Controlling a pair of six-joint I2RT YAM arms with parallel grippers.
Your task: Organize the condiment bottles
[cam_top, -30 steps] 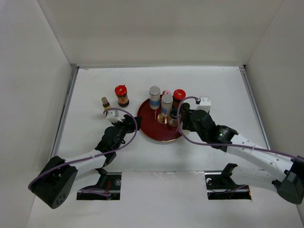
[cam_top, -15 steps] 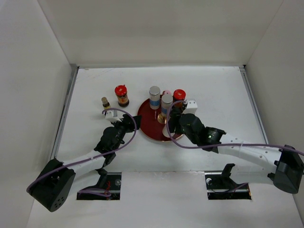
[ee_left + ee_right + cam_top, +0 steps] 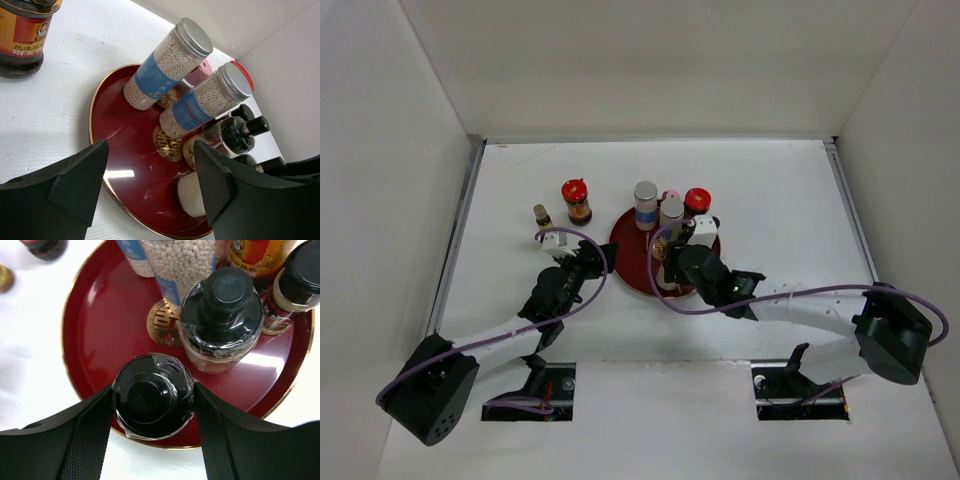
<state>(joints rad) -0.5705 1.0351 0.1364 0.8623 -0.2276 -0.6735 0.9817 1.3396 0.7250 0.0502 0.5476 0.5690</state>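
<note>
One black-capped bottle is upright at the near edge of the red plate, clamped between the right gripper's fingers. Two silver-capped cylinders stand farther in. Left of the plate, on the table, stand a red-lidded jar and a tiny bottle. The left gripper gapes wide, empty.

Bright, even overhead light; shadows fall soft. White glare streaks the dark red plate. Beyond the plate's far-left rim, the dark jar blurs in the right wrist view.
</note>
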